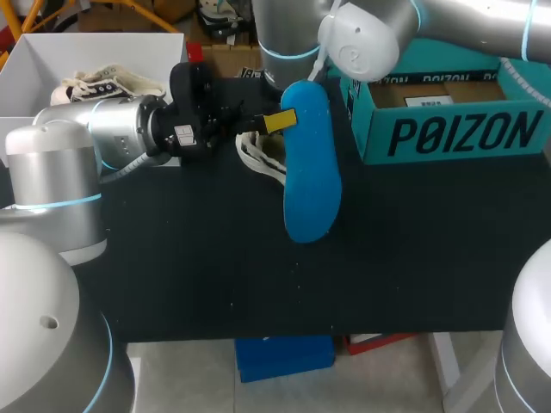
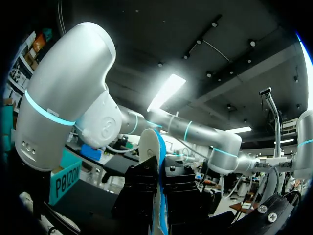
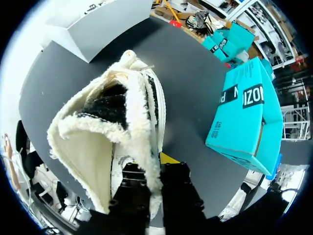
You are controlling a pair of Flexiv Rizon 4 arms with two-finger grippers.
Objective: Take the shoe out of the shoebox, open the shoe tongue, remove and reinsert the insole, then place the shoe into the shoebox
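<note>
The left pincer [image 1: 282,120] pinches a long blue insole [image 1: 312,172] beside the teal cardboard shoebox [image 1: 448,129]. The right pincer [image 3: 154,170] grips the cream fleece-lined shoe [image 3: 98,142].

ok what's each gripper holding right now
left gripper: shut on the blue insole
right gripper: shut on the fleece-lined shoe

The left arm [image 1: 52,172] and right arm [image 1: 370,34] have smooth silver-grey shells with glowing cyan rings at the joints. The left's black wrist block [image 1: 194,107] bears a white label, and its fingers [image 1: 280,120] are yellow-tipped.
</note>
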